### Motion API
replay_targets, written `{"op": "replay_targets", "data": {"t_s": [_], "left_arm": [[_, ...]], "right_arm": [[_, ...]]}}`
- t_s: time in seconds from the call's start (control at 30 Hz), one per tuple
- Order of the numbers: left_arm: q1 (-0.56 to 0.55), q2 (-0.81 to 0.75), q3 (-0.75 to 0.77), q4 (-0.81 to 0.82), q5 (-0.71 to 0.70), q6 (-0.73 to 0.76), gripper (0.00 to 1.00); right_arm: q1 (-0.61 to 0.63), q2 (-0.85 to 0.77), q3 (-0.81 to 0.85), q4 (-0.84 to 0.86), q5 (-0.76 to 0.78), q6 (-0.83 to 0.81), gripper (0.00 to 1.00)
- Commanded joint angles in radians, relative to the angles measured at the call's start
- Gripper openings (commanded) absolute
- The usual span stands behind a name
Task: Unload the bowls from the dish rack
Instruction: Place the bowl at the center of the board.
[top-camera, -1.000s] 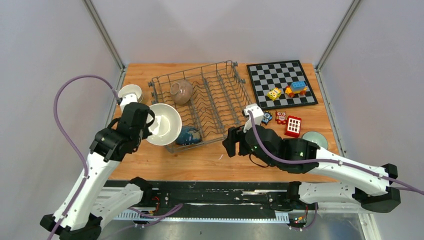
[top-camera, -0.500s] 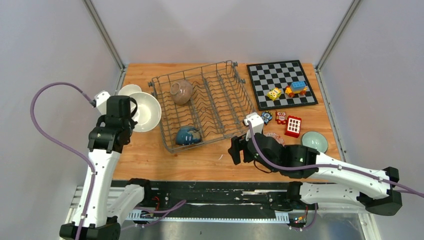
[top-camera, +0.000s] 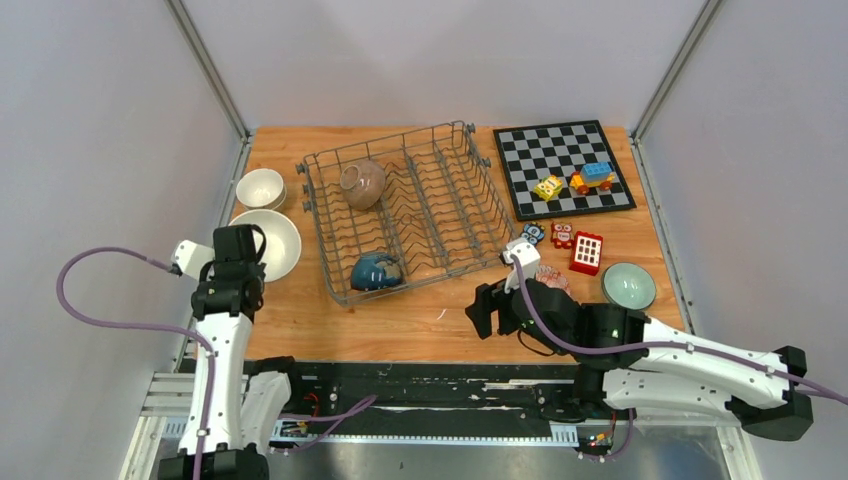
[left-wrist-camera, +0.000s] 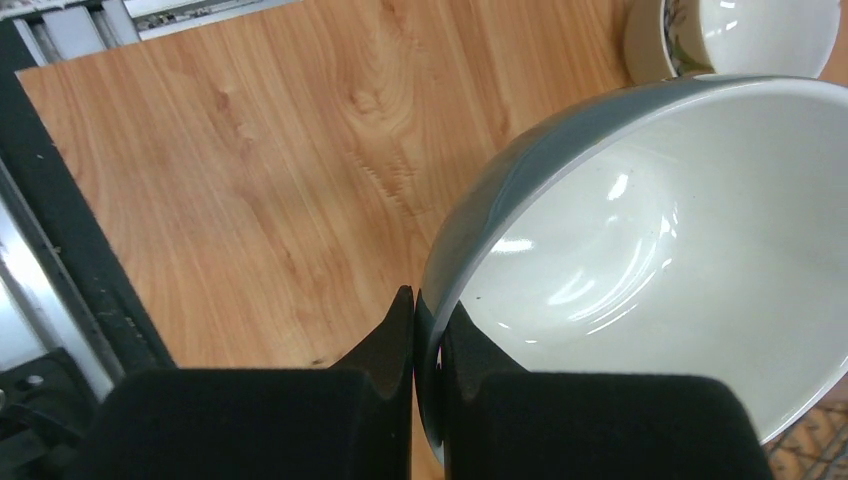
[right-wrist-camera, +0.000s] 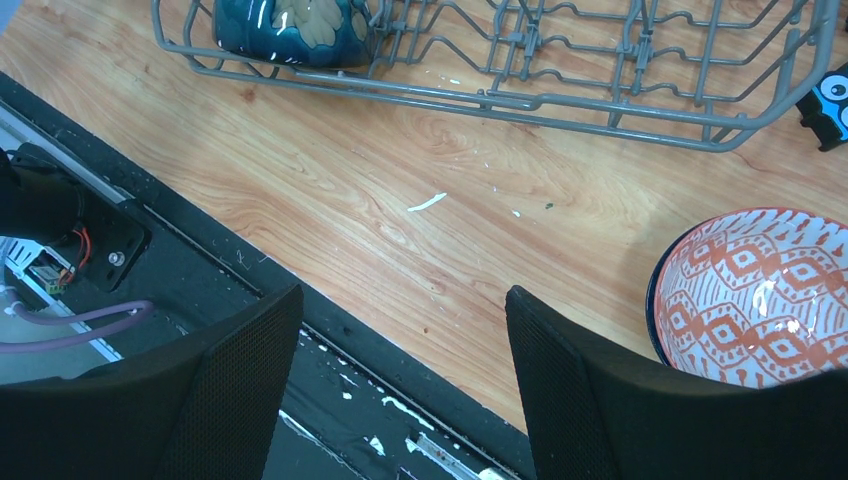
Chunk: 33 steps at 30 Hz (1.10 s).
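The grey wire dish rack (top-camera: 440, 205) stands mid-table. It holds a brown bowl (top-camera: 362, 184) at its far left and a blue mug (top-camera: 376, 271) at its near left corner. My left gripper (top-camera: 245, 262) is shut on the rim of a large white bowl (top-camera: 270, 243), left of the rack. In the left wrist view the fingers (left-wrist-camera: 428, 305) pinch the tilted bowl's (left-wrist-camera: 650, 250) rim low over the wood. My right gripper (top-camera: 490, 310) is open and empty, near the table's front edge. An orange patterned bowl (right-wrist-camera: 760, 295) sits beside it.
A small white bowl (top-camera: 261, 187) stands behind the large one. A pale green bowl (top-camera: 628, 284) sits at the right. A chessboard (top-camera: 562, 165) with toy blocks lies at the back right, and small toys (top-camera: 586, 251) lie in front of it.
My left arm has carried the white bowl from the rack's near left corner out to the left and nearer. My right arm has drawn back toward the front edge, uncovering the orange bowl.
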Motion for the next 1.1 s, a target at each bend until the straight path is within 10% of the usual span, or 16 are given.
{"op": "replay_targets", "data": {"t_s": [0.0,1.07], "left_arm": [[0.059,-0.021,-0.06,0.237,-0.017,-0.202,0.0],[0.206,0.25,-0.273,0.435,0.106,-0.34,0.0]], "right_arm": [[-0.009,-0.052,-0.04,0.02,0.01,0.023,0.77],[-0.009,0.032,-0.015,0.022,0.081,-0.019,0.77]]}}
